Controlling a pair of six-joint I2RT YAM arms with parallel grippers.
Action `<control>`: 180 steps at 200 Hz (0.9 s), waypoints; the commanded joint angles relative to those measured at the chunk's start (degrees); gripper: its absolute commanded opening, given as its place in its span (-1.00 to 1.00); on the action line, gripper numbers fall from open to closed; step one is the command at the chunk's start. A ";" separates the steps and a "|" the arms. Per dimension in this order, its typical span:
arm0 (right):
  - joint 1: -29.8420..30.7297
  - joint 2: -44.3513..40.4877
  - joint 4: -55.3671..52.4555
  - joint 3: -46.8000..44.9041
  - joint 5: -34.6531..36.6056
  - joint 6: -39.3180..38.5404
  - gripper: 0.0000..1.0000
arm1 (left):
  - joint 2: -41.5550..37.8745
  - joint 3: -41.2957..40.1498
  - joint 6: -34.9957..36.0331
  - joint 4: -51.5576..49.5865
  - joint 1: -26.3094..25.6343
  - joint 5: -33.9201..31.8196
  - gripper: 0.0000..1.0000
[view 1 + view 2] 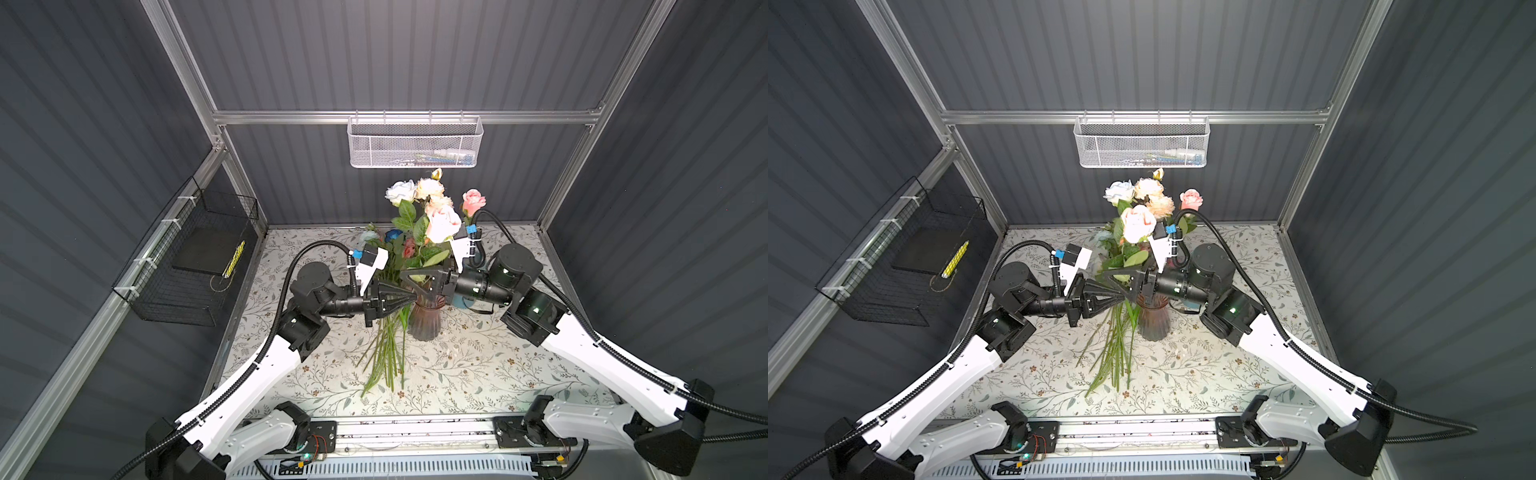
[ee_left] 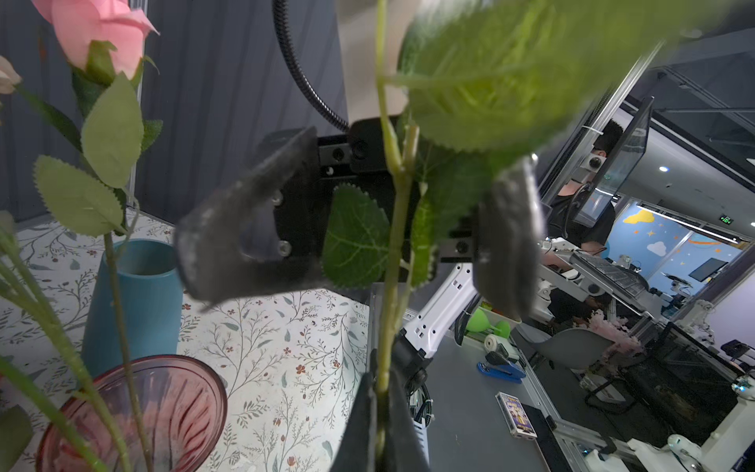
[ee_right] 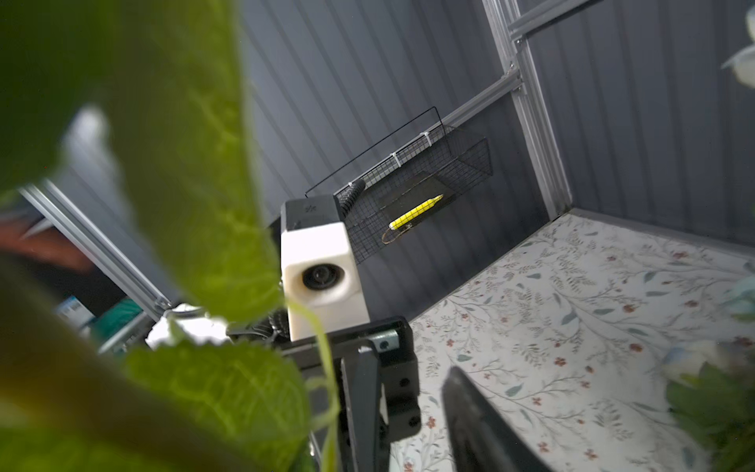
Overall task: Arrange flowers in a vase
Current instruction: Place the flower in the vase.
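Since left tool point(image 1: 411, 300) is clenched on one green stem point(image 2: 388, 245) over the pink vase point(image 1: 424, 324) mid-counter point(image 1: 498, 374), it's likely steadying it for handover. Right tool point(image 1: 405, 275) straddles that stem, jaws apart, nothing gripped. Flowers point(image 1: 428, 199): cream, peach and pink heads upright in the vase. Spare stems point(image 1: 386, 353) lie just left, ends toward the front edge.

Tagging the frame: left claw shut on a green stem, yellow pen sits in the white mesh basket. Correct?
Almost. The left claw is shut on a green stem, but the yellow pen sits in the black wire basket, not the white mesh basket; both top views show it.
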 commanded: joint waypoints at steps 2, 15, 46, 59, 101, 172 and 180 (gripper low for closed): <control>0.32 -1.05 1.62 1.17 -0.03 -0.22 -0.27 | -0.62 2.42 2.03 -2.20 -0.02 -1.34 -0.94; 0.32 -1.80 0.01 1.20 1.27 -0.74 -0.59 | -0.73 2.29 2.20 -2.80 -0.02 -2.85 -0.44; 0.32 -5.26 -8.19 3.21 4.86 -3.90 -1.00 | -1.20 2.56 3.11 -5.40 -0.01 -7.56 0.99; 0.23 -7.03 -13.37 4.96 6.91 -6.21 -1.00 | -1.96 3.27 4.61 -8.55 -0.02 -11.17 1.00; -0.20 -12.40 -31.93 13.70 18.29 -13.69 -1.00 | -10.14 2.09 9.17 -16.05 0.00 -33.61 0.99; -1.00 -11.17 -43.14 28.84 33.16 -25.49 -1.00 | -12.72 1.14 10.35 -20.67 0.00 -48.20 1.00; -1.16 -10.34 -43.45 30.38 33.39 -26.28 -1.00 | -12.49 1.25 10.29 -20.90 0.00 -48.04 1.00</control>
